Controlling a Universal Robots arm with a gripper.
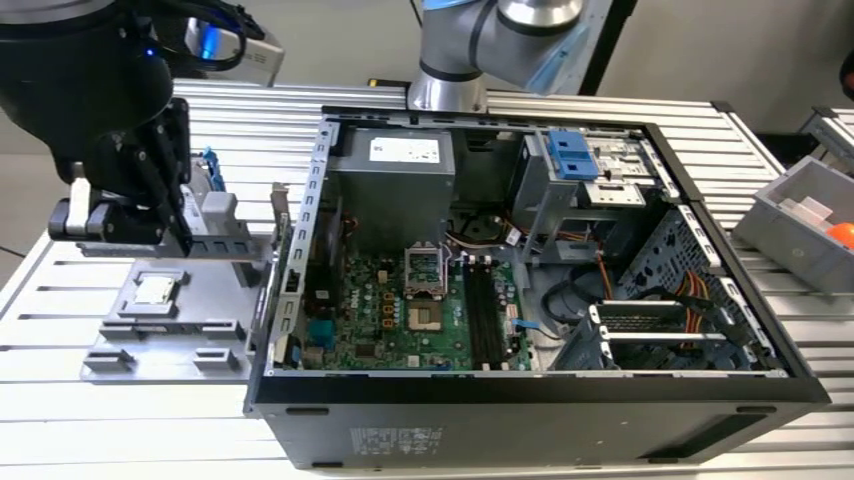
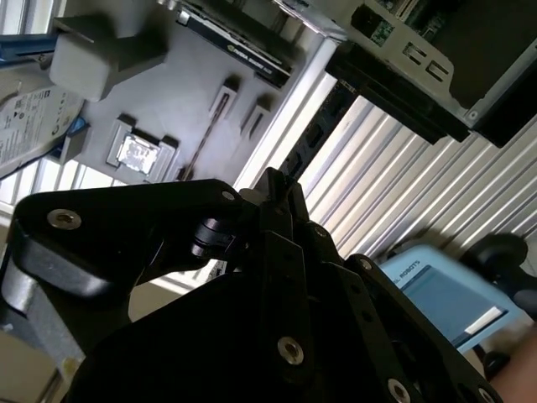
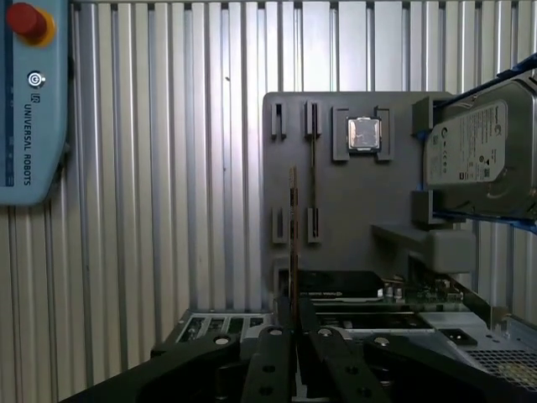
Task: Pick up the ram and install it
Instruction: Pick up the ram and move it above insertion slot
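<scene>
A slatted metal desk (image 1: 120, 440) carries an open computer case (image 1: 534, 420) with its motherboard (image 1: 387, 310) facing up. At the exterior view's left of the case lies a grey tray (image 3: 352, 201). On the tray sit a hard drive (image 3: 478, 159), a square chip (image 3: 364, 134) and a thin stick (image 3: 313, 185) standing in its holders. My end effector (image 3: 294, 317) hangs above the tray, fingers drawn nearly together on the ram (image 3: 293, 235). In the first wrist view I see the ram edge-on, running straight out from between the fingertips, beside that other stick and, as far as I can judge, raised off the tray. I take the step in hand to be lifting the ram away. To do it well I would rise straight, holding the board square in the fingers. I would move sideways only once it clears the holders and the neighbouring stick, because so thin a board could twist or slip if knocked.
</scene>
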